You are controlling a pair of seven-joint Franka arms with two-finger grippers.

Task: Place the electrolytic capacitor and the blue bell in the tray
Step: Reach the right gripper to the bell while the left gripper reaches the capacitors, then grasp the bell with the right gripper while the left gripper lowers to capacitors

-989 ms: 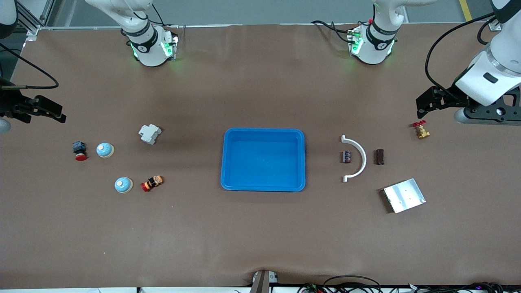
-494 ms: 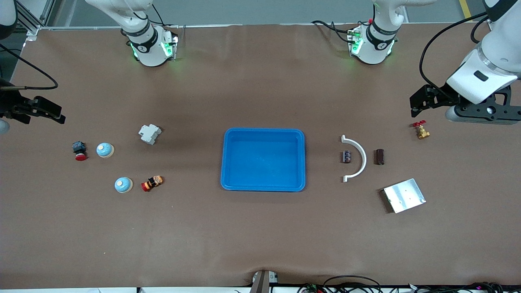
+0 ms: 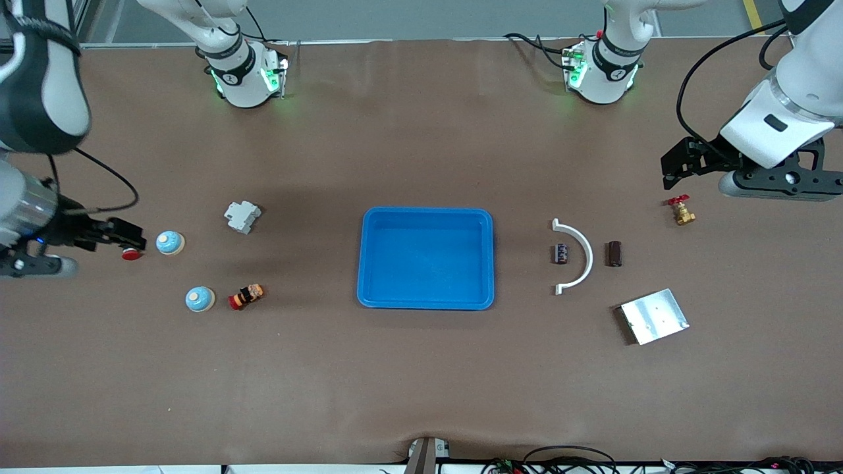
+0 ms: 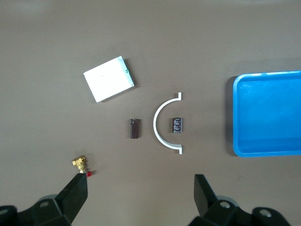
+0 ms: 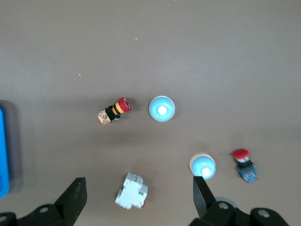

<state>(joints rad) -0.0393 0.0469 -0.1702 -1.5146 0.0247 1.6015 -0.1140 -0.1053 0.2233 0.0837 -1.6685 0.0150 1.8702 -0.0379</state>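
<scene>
Blue plastic tray (image 3: 426, 258) sits mid-bench, no readable labels; left gripper (image 4: 141, 195) and right gripper (image 5: 139, 197) hover, fingers wide, empty.

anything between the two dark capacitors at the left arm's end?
Yes: the white curved bracket arcs between the capacitor nearer the tray and the brown capacitor. Clear in front and left wrist views.
</scene>
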